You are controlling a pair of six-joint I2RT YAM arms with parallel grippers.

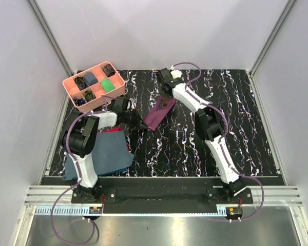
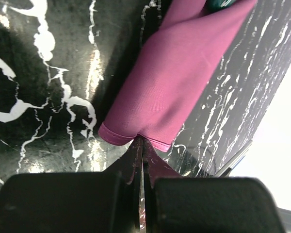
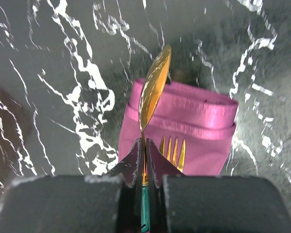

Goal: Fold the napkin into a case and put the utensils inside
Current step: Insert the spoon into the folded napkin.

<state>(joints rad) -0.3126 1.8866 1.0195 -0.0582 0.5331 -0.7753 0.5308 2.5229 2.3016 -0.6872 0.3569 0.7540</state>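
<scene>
The plum-purple napkin is folded into a narrow case [image 1: 159, 114] lying aslant on the black marbled table. My left gripper [image 2: 141, 140] is shut on the case's near hem [image 2: 136, 133], and the case runs away from it [image 2: 184, 77]. My right gripper [image 3: 145, 145] is shut on a golden spoon [image 3: 154, 90] with a green handle [image 3: 144, 208], its bowl standing over the case's open end [image 3: 184, 121]. Golden fork tines [image 3: 173, 150] lie on the cloth just right of my fingers. In the top view the right gripper [image 1: 167, 88] hovers at the case's far end.
A pink compartment tray [image 1: 72, 88] with small dark and green items stands at the back left. A slate-blue cloth [image 1: 110, 151] with a red cloth [image 1: 112, 130] under it lies at the front left, beside the left arm. Grey walls enclose the table.
</scene>
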